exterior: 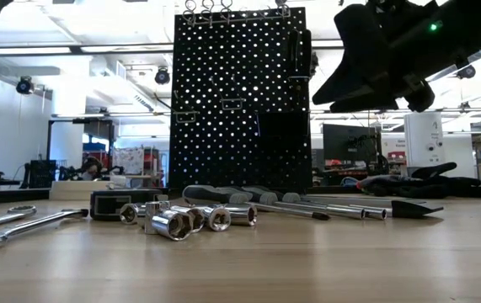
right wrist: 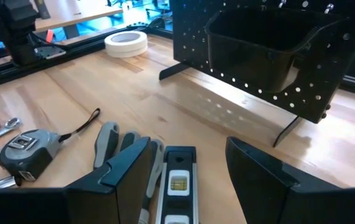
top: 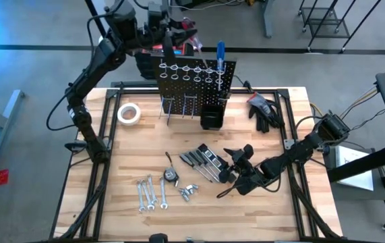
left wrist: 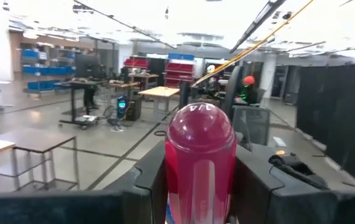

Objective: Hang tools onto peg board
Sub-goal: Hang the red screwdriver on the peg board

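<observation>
The black peg board point(top: 195, 75) stands upright at the table's far side, with a blue-handled screwdriver point(top: 220, 55) in one of its silver rings and a black bin point(top: 211, 119) at its foot. My left gripper point(left wrist: 201, 186) is up behind the board's top edge, shut on a red-handled screwdriver point(left wrist: 201, 149). My right gripper point(right wrist: 189, 186) hovers open over a row of tools lying flat on the table: grey-handled screwdrivers point(right wrist: 106, 144) and a small black level point(right wrist: 178, 180). It touches none of them. A tape measure point(top: 172, 175), wrenches point(top: 150, 192) and sockets point(exterior: 173, 223) lie to the left. My left gripper pinches the red handle's two sides point(left wrist: 171, 180) between its two fingers, which come at it about level. The handle's rounded end point(left wrist: 201, 121) rises past the fingers. The shaft shows below the gripper. The screwdriver is lifted clear of the table.
A white tape roll point(top: 129, 113) lies left of the board and black gloves point(top: 263, 111) lie right of it. The board's feet point(right wrist: 289, 130) reach onto the wood toward the near edge. Bare wood shows at the near right point(top: 266, 216).
</observation>
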Available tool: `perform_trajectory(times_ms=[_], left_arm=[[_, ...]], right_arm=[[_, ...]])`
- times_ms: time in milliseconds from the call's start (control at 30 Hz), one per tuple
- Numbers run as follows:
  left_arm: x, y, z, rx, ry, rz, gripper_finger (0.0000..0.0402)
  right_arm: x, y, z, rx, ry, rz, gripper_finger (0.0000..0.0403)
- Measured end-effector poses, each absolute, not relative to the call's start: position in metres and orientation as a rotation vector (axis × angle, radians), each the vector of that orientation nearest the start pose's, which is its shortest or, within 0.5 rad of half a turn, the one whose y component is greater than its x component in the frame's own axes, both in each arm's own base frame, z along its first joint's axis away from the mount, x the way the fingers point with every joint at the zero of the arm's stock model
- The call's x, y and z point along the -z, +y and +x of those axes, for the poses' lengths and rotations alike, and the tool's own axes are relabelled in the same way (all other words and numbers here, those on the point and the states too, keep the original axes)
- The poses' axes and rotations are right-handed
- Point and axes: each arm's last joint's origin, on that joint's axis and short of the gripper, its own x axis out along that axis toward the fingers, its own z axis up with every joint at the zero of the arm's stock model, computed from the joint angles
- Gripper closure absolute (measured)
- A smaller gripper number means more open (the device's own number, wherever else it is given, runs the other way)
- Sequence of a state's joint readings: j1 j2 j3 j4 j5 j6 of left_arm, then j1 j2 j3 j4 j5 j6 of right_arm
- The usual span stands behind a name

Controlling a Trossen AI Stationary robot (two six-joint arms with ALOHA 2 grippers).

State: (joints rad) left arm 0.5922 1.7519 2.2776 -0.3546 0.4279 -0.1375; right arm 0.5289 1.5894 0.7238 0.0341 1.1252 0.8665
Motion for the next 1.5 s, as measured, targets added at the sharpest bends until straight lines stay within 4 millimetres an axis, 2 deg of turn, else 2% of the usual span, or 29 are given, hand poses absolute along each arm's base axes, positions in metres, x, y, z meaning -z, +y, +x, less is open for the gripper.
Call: perform_trajectory(times_ms=[500, 967, 1100, 1500], left_arm=[[-0.553, 0.181, 0.293, -0.112, -0.165, -0.080, 0.0286], [-0.528, 0.200, 0.325, -0.056, -0.064, -0.158, 0.0286], [-0.527, 0.200, 0.323, -0.055, -0.045, -0.143, 0.0286], [-0.549, 0.188, 0.305, -0.036, -0.126, -0.078, 0.0286]], right_arm=[[-0.161, 0.118, 0.259, 0.749, 0.277, 0.199, 0.0202], [-0.160, 0.114, 0.261, 0.764, 0.276, 0.200, 0.0202], [-0.160, 0.113, 0.261, 0.765, 0.276, 0.201, 0.0203], [-0.161, 0.112, 0.261, 0.770, 0.272, 0.211, 0.0204]])
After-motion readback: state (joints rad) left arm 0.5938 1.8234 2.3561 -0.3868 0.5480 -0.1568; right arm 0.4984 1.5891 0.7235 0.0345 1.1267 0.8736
